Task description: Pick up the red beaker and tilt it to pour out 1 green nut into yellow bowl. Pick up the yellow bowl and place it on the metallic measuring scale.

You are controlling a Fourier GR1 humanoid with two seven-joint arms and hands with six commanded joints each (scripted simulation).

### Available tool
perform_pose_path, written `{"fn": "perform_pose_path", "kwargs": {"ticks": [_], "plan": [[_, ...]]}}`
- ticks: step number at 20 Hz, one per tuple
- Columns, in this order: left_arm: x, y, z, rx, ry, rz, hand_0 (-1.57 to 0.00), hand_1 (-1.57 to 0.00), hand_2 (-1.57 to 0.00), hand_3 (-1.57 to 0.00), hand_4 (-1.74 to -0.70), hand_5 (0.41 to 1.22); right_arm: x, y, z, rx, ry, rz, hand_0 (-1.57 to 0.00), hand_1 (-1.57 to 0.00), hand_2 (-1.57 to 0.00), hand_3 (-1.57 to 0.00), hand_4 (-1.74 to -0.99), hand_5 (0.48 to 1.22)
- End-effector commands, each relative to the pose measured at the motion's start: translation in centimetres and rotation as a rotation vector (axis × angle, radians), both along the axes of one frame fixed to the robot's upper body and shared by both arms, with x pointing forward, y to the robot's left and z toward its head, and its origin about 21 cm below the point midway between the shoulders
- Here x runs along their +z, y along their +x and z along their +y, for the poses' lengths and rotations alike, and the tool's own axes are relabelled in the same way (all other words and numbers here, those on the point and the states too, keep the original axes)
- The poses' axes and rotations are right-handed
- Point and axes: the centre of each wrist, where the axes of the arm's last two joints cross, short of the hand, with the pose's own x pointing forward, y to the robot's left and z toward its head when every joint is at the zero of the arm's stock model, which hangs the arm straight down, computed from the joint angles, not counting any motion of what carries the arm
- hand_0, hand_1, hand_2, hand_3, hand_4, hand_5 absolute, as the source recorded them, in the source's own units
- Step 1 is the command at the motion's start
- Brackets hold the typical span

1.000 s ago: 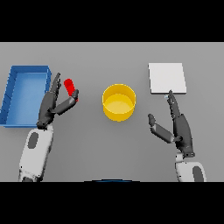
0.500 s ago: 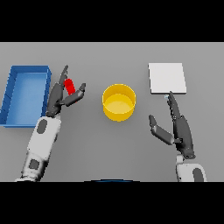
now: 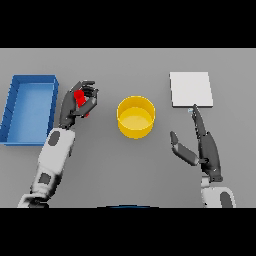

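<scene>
Probably a lab bench: plain grey table [image 3: 128, 170] with a metallic measuring scale [image 3: 190, 89] and blue bin [image 3: 30, 82].

One red beaker [image 3: 80, 99], one yellow bowl [image 3: 135, 117], one blue tray [image 3: 28, 109], one metallic measuring scale [image 3: 190, 89], two hands.

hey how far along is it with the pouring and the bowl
Early. The left hand is curled round the red beaker, left of the yellow bowl. No nut shows in the bowl. Pouring and moving the bowl onto the scale remain; the right hand rests open.

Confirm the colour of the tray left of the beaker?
Blue tray, clearest in the head view.
</scene>
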Motion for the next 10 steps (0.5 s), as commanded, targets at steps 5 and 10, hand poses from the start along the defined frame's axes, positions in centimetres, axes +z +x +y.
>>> {"fn": "perform_pose_path", "kwargs": {"ticks": [5,10], "plan": [[-0.3,0.2,-0.7,-0.011,-0.016,-0.045,-1.31,-1.32,-1.32,-1.20,-1.61,1.119,-0.2,0.4,0.1,-0.005,0.015,0.011,0.00,0.00,0.00,0.00,-1.232,0.685],[1.0,0.9,-0.4,0.010,-0.015,-0.068,-1.49,-1.49,-1.49,-1.45,-1.70,1.127,-0.4,0.7,-0.1,-0.003,-0.006,0.000,0.00,0.00,0.00,0.00,-1.175,0.667]]}}
